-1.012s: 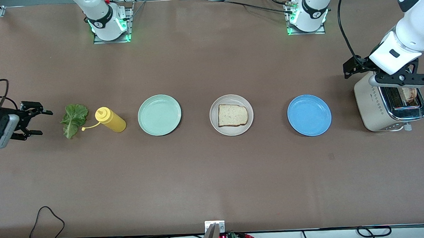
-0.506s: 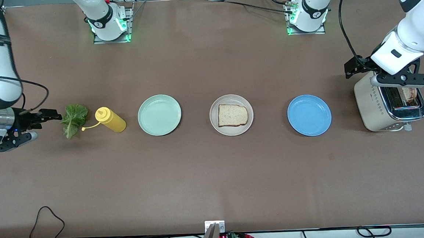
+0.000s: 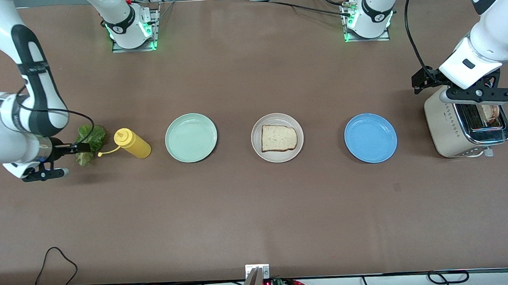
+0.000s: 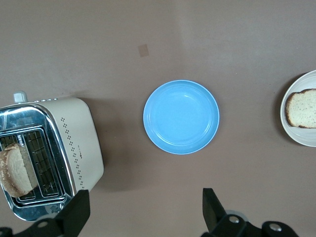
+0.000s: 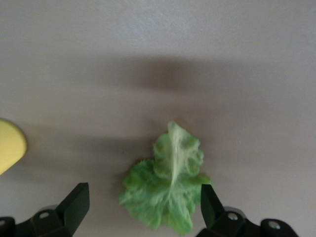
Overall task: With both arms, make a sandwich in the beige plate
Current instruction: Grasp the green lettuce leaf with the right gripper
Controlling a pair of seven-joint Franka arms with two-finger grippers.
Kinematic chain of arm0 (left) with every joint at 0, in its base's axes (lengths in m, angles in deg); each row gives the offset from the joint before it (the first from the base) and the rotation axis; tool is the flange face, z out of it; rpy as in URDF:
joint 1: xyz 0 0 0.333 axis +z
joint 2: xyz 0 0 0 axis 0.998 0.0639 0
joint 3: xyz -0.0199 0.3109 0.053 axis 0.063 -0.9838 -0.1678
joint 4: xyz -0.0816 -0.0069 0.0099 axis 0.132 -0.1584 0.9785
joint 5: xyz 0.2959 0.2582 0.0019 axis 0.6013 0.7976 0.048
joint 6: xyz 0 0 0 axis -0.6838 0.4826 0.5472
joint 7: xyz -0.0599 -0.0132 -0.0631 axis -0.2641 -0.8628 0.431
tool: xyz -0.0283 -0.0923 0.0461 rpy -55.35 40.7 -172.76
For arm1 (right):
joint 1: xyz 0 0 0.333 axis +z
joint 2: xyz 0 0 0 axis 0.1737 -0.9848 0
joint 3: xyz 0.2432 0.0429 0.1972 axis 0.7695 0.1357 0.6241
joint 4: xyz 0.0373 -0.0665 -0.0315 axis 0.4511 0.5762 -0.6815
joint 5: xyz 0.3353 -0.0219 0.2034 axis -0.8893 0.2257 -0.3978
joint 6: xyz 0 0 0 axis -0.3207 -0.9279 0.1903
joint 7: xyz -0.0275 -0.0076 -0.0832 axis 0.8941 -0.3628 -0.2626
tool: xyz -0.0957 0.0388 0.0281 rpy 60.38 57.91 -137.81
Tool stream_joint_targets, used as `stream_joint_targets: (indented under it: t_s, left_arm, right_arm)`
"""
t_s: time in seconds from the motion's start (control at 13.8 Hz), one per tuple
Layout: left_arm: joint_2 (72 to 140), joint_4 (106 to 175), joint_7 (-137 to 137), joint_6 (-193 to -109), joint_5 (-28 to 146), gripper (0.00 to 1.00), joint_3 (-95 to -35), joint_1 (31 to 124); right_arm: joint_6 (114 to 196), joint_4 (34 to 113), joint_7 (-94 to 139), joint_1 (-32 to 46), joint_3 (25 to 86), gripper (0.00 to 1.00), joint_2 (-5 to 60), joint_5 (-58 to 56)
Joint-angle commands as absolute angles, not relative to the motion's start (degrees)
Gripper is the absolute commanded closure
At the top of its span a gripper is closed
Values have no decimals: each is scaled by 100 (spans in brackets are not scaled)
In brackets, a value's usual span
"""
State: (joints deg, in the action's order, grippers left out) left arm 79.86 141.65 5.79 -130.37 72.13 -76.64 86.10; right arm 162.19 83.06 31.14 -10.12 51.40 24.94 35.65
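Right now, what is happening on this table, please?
A sandwich is being started. One bread slice lies on the beige plate. The right gripper, open, is over the lettuce leaf beside the yellow bottle. The left gripper, open, hangs over the toaster, where a second slice sits.

Bench (image 3: 258,212): brown surface carrying everything in a row.
Mustard bottle (image 3: 133,143): yellow, standing upright, cap hanging off on a strap.
Mint-green plate (image 3: 191,137): beside the bottle, bare.
Blue plate (image 3: 370,138): bare, toward the left arm's end.
Toaster (image 3: 467,127): cream and chrome, just past the blue plate, at the left arm's end.
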Motion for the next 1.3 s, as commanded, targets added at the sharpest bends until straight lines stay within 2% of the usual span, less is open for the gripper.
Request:
stream_joint_targets:
  t_s: [0.0, 0.22, 0.29, 0.51, 0.65, 0.72, 0.79, 0.94, 1.23]
  left_arm:
    - [7832, 14136, 569, -12912, 7320, 0, -7633, 8634]
    - [7814, 14127, 569, -12920, 7320, 0, -7660, 8651]
    - [7823, 14136, 569, -12920, 7320, 0, -7660, 8651]
    - [7823, 14136, 569, -12929, 7320, 0, -7660, 8651]
    - [7823, 14136, 569, -12938, 7320, 0, -7660, 8651]
    - [7823, 14136, 569, -12938, 7320, 0, -7660, 8651]
    - [7823, 14136, 569, -12929, 7320, 0, -7668, 8651]
    - [7832, 14136, 569, -12947, 7320, 0, -7660, 8651]
    - [7858, 14136, 569, -12964, 7320, 0, -7668, 8651]
  right_arm:
    - [16702, 8515, 3014, -1009, 5087, 0, 2379, 3670]
    - [17228, 8628, 3102, -1096, 5078, 0, 2124, 3696]
    - [17509, 8777, 3189, -1114, 5078, 7, 2124, 3697]
    - [17618, 8832, 3348, -1097, 5078, 61, 2133, 3697]
    - [17609, 8832, 3418, -1097, 5078, 86, 2150, 3697]
    - [17600, 8814, 3540, -1097, 5078, 94, 2159, 3697]
    - [17591, 8797, 3637, -1097, 5078, 100, 2176, 3697]
    - [17451, 8735, 3761, -1097, 5078, 100, 2211, 3688]
    - [16285, 8192, 4024, -1044, 5096, 100, 2571, 3688]
